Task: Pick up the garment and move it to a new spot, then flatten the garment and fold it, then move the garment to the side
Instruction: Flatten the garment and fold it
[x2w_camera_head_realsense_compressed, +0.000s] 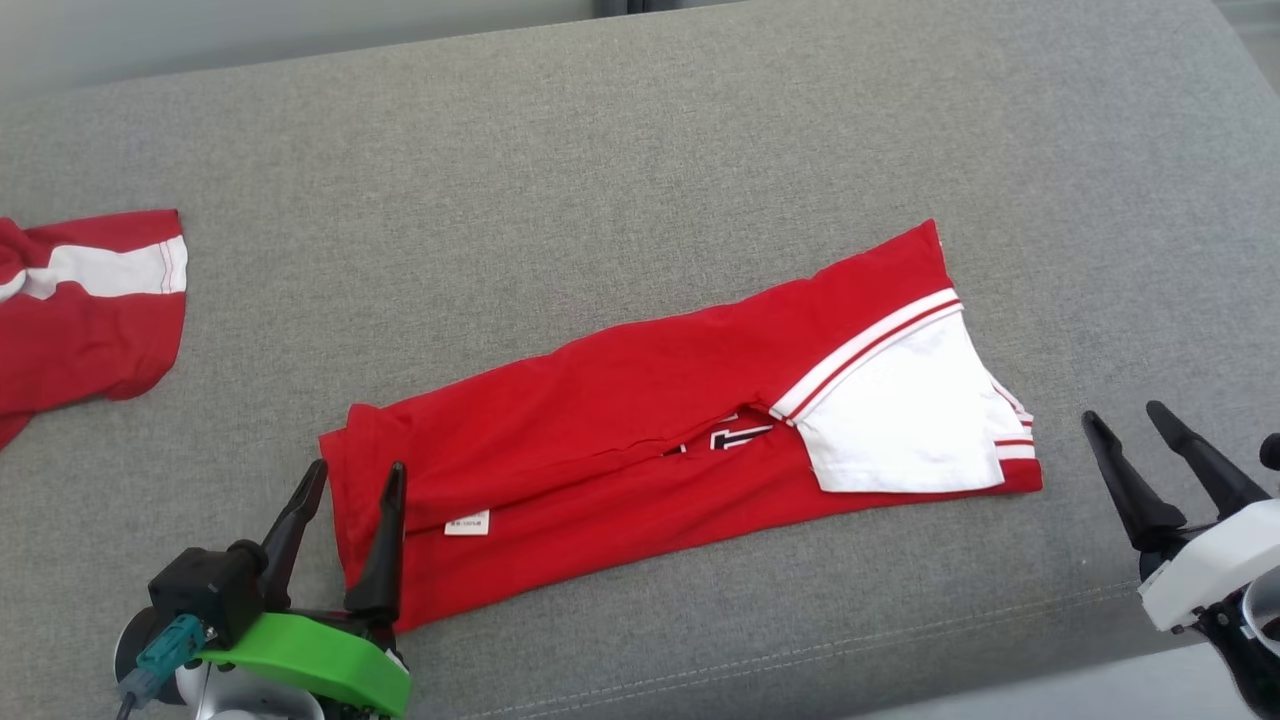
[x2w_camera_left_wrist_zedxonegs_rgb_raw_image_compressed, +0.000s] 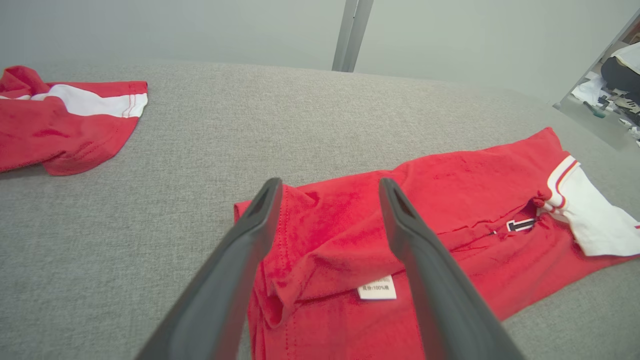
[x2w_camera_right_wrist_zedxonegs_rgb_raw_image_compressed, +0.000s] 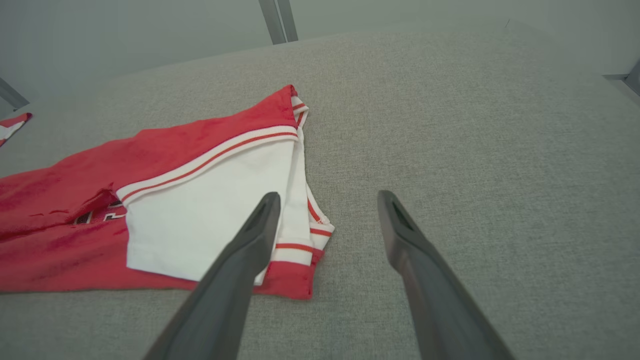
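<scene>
The red polo shirt (x2w_camera_head_realsense_compressed: 620, 420) lies folded into a long strip on the grey fabric-covered surface (x2w_camera_head_realsense_compressed: 640, 150), near the front edge and about the middle, slanting from near left to farther right; its white sleeve (x2w_camera_head_realsense_compressed: 900, 420) with red-striped trim is turned over the right end, and a small white care label (x2w_camera_head_realsense_compressed: 467, 522) shows on the near left part; a bit of black-and-white lettering (x2w_camera_head_realsense_compressed: 735, 437) peeks out at the fold beside the sleeve.

The left pincer (x2w_camera_head_realsense_compressed: 358, 467) stands at the shirt's left end with its two dark fingers spread wide and nothing between them; in the head view one finger lies over the grey fabric just beside the hem and the other over the red cloth; whether the tips touch the cloth I cannot tell; a green housing (x2w_camera_head_realsense_compressed: 310, 655) sits behind the fingers.

The right pincer (x2w_camera_head_realsense_compressed: 1125, 413) is at the near right, apart from the sleeve end, its fingers likewise spread and empty, over bare grey fabric.

A second red-and-white garment (x2w_camera_head_realsense_compressed: 80, 310) lies crumpled at the far left edge, well apart from the shirt.
</scene>
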